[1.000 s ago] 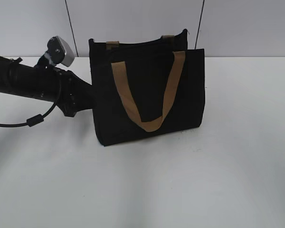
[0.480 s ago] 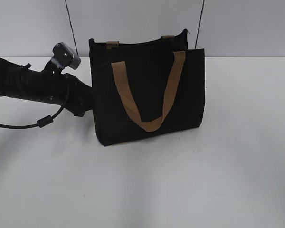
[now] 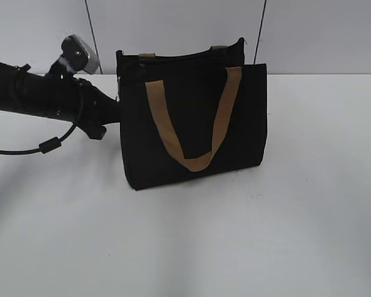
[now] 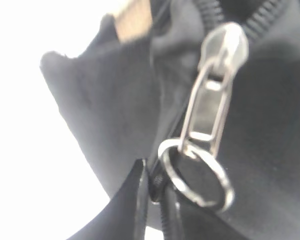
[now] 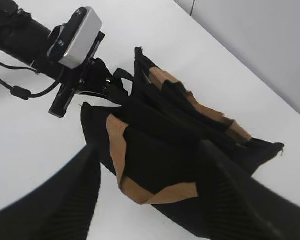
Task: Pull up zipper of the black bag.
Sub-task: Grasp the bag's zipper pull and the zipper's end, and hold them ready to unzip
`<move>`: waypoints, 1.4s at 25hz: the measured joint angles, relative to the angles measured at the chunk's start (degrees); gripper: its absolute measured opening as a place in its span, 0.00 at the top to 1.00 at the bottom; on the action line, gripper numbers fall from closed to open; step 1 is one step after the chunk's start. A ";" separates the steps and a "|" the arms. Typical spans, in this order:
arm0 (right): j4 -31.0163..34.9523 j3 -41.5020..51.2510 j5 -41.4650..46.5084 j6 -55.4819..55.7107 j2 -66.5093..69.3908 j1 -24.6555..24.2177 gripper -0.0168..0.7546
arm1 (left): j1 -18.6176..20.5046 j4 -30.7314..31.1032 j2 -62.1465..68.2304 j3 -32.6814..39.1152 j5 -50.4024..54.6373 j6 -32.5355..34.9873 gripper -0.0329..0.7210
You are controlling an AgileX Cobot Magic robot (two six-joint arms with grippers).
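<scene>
The black bag stands upright on the white table, one tan handle hanging down its front. My left gripper is at the bag's upper left edge and is shut on a small black piece at the ring of the silvery zipper pull. Black zipper teeth run off above the slider. In the exterior view its fingers are lost against the bag. My right gripper is open and empty, above the bag, and out of the exterior view.
The white table spreads in front of and to the right of the bag. Grey wall panels stand close behind it. A black cable loops below my left arm, whose camera box also shows from above.
My left wrist has lifted slightly at the bag's left edge. The bag stands where it was.
</scene>
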 joint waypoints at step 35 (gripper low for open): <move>20.49 -0.20 -6.10 4.33 18.17 3.79 0.53 | -0.06 11.02 -17.11 0.00 -4.06 -4.08 0.92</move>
